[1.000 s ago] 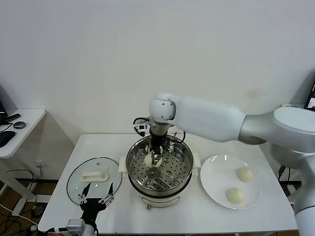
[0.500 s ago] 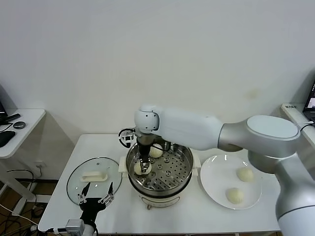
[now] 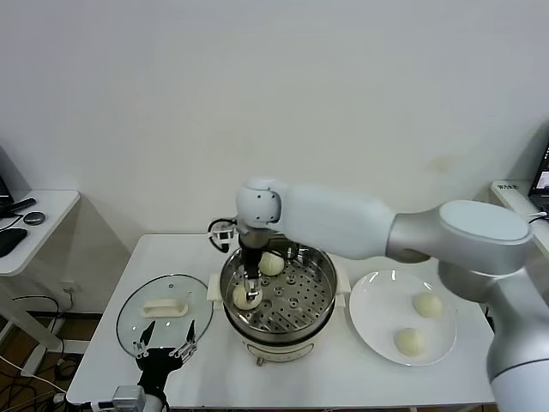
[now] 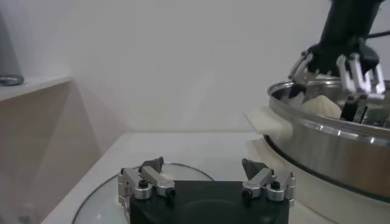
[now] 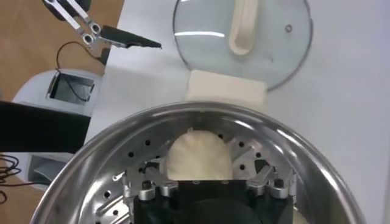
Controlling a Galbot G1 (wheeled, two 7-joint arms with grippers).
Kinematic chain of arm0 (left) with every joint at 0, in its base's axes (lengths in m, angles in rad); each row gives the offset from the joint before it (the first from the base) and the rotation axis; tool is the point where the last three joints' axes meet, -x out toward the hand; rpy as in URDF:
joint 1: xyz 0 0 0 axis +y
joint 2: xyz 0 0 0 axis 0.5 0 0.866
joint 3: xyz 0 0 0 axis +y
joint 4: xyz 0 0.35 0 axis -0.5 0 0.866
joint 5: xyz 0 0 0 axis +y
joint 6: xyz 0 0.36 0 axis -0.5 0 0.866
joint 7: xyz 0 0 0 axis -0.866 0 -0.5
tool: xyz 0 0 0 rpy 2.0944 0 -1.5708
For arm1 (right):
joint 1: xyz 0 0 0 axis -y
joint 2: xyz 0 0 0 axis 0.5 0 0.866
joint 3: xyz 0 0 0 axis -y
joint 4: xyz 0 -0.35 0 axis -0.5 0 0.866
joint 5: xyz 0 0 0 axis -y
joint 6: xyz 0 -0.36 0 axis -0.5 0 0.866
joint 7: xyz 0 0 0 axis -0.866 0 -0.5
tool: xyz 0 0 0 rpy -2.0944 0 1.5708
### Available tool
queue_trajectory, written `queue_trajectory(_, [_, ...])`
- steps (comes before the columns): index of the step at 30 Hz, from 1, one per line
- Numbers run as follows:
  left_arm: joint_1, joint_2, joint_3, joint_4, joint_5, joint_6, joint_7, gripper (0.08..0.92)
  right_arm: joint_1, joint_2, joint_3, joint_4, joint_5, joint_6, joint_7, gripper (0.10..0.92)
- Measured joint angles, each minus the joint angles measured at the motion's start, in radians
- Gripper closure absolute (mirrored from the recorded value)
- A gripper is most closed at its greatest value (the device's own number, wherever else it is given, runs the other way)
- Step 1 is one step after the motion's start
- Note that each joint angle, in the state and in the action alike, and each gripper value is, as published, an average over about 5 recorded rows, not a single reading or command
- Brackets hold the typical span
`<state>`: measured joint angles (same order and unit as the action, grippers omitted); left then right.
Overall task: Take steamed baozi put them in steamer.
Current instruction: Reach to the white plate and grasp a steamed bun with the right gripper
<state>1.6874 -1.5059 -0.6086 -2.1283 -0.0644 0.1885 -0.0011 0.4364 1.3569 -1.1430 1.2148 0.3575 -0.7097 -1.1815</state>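
Item: your right gripper (image 3: 248,294), fingers spread, straddled a steamed baozi (image 3: 244,297) at the steamer's (image 3: 319,302) nine o'clock, releasing it. Left gripper (image 3: 165,352) parked, spread. Two remained on the plate (image 3: 377,335).

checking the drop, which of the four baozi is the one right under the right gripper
The baozi on the steamer's perforated tray, on its left side, sits between the open right gripper's fingers. Another baozi lies farther back in the steamer; two remain on the white plate.
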Motion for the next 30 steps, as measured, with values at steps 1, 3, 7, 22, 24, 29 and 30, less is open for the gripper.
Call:
queue_trajectory(1, [0.001, 0.0, -0.002, 0.0, 0.0, 0.0, 0.0, 0.177, 0.01, -0.021, 0.006, 0.013, 0.0, 0.004, -0.007, 0.203])
queue_trajectory(3, [0.003, -0.001, -0.005, 0.0, 0.0, 0.0, 0.001, 0.177, 0.032, -0.07, 0.019, 0.043, -0.001, 0.015, -0.023, 0.203])
queue_trajectory(7, [0.008, 0.002, -0.011, -0.002, -0.002, 0.002, 0.006, 0.177, 0.083, -0.196, 0.049, 0.103, -0.019, 0.053, -0.064, 0.203])
queue_trajectory(22, [0.033, 0.014, -0.048, 0.015, -0.021, 0.01, 0.016, 0.177, -0.036, -0.724, 0.187, 0.251, -0.239, 0.363, -0.189, 0.203])
queue_trajectory(24, [0.038, 0.012, -0.051, 0.015, -0.022, 0.011, 0.017, 0.177, -0.108, -0.763, 0.232, 0.253, -0.279, 0.404, -0.199, 0.203])
queue_trajectory(29, [0.048, 0.008, -0.054, 0.02, -0.021, 0.012, 0.019, 0.177, -0.283, -0.825, 0.335, 0.254, -0.373, 0.477, -0.224, 0.203])
queue_trajectory(30, [0.049, 0.007, -0.054, 0.023, -0.02, 0.012, 0.018, 0.177, -0.312, -0.833, 0.351, 0.253, -0.389, 0.487, -0.227, 0.203])
